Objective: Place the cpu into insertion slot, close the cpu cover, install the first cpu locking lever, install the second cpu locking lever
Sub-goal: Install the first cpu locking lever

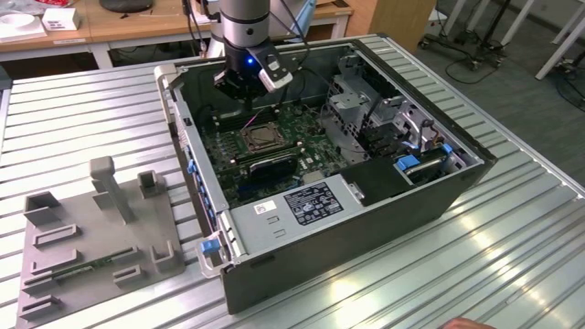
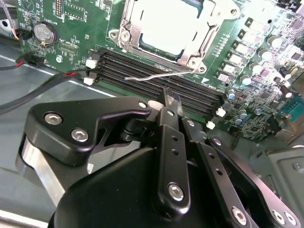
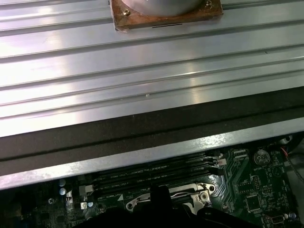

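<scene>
One black gripper [image 2: 169,102] hangs inside the open dark-grey computer case [image 1: 366,226]. Its fingers are drawn together on nothing, and its tip sits over the long black memory slots [image 2: 142,71] beside the socket. The small square silvery-topped cpu [image 2: 166,21] lies in the square black insertion slot [image 1: 257,140] on the green motherboard [image 2: 71,28]. The thin silvery cpu cover [image 2: 127,28] frame lies flat around it. A thin bent wire locking lever [image 2: 152,76] stands out from the socket's edge across the memory slots, near the gripper's tip.
</scene>
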You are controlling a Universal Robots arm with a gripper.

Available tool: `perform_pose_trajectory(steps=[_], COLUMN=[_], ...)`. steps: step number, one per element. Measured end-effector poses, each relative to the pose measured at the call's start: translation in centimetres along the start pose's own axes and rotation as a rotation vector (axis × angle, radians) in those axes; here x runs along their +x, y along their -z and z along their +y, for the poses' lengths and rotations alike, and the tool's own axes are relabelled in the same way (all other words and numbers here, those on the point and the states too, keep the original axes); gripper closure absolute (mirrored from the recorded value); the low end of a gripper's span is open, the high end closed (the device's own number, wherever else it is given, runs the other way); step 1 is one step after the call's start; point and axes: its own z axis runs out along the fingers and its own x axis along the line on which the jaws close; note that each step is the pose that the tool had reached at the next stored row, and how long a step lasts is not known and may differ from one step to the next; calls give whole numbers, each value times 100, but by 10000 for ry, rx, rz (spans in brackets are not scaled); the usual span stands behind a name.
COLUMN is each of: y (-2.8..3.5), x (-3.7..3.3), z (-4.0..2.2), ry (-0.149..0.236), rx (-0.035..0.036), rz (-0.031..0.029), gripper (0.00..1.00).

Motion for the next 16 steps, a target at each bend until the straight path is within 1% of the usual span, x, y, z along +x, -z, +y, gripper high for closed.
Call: perform_pose_trajectory(steps=[2,8,13,16], y=[-3,-24,-62,-79], x=[0,1,3,-2], z=[0,-5,-11,-13], ry=[-123,-812,-1503,-1755], rx=[7,49,88,95], rz=[-23,-148,-275,-319], gripper=[89,89,89,89])
